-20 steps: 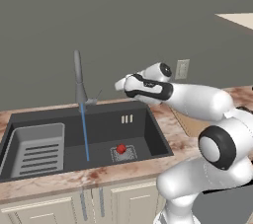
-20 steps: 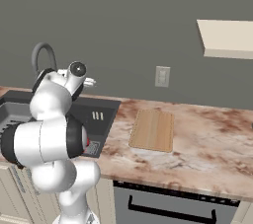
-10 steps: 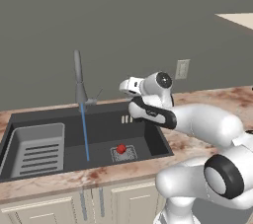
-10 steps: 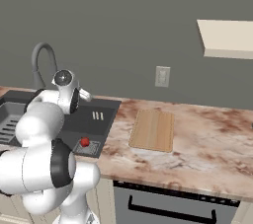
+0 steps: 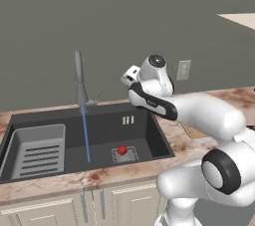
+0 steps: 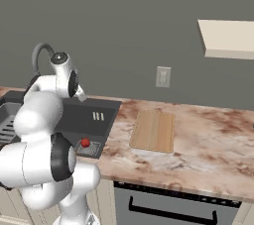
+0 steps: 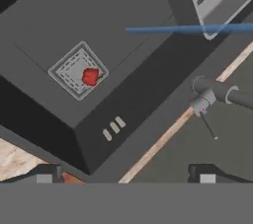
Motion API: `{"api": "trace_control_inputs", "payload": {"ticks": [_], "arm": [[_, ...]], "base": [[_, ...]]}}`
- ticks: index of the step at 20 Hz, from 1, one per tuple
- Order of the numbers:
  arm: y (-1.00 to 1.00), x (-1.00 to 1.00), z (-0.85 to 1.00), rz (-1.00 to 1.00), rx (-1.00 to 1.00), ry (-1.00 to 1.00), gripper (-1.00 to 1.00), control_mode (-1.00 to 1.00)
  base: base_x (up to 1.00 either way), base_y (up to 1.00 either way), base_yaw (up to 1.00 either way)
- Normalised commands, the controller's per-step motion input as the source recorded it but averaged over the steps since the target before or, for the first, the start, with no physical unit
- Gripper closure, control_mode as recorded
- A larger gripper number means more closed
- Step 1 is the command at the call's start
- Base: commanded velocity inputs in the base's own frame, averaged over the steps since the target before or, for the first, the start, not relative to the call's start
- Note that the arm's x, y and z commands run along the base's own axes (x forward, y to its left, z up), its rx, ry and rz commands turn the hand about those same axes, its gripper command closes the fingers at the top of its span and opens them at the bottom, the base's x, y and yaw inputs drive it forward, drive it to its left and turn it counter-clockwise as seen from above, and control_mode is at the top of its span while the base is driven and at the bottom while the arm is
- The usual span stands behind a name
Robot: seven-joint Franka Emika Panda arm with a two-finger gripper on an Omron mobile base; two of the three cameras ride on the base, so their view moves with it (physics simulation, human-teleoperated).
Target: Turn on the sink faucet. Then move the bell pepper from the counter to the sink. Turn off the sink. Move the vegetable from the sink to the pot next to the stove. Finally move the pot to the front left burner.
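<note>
Water runs from the faucet (image 5: 79,80) onto the sink (image 5: 149,130) floor; pepper (image 5: 122,150) sits on the drain. End effector (image 7: 126,172), wide open and empty, should approach the faucet's lever (image 7: 208,125) squarely and nudge it gently.

in the left base view the sink (image 5: 144,120) fills the lower left, set into the counter (image 5: 194,143). the sink faucet (image 5: 79,78) stands at the basin's back rim, left of centre, with the water stream (image 5: 85,133) falling below it. the bell pepper (image 5: 122,150) lies on the drain grate (image 5: 130,155), right of the stream. the tray insert (image 5: 37,150) sits at the far left. in the right base view a cutting board (image 6: 154,130) lies on the counter at frame centre, right of the sink.
</note>
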Motion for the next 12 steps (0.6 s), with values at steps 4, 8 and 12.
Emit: {"api": "trace_control_inputs", "payload": {"ticks": [4, 8, 12], "arm": [[0.0, -0.06, -0.1, -0.26, 0.28, 0.14, -1.0, -1.0], [0.0, -0.18, -0.28, -0.26, 0.31, 0.05, -1.0, -1.0], [-0.17, -0.26, -0.42, -0.09, 0.31, 0.0, -1.0, -1.0]], "base": [[0.0, 0.0, 0.0], [0.0, 0.0, 0.0], [0.0, 0.0, 0.0]]}}
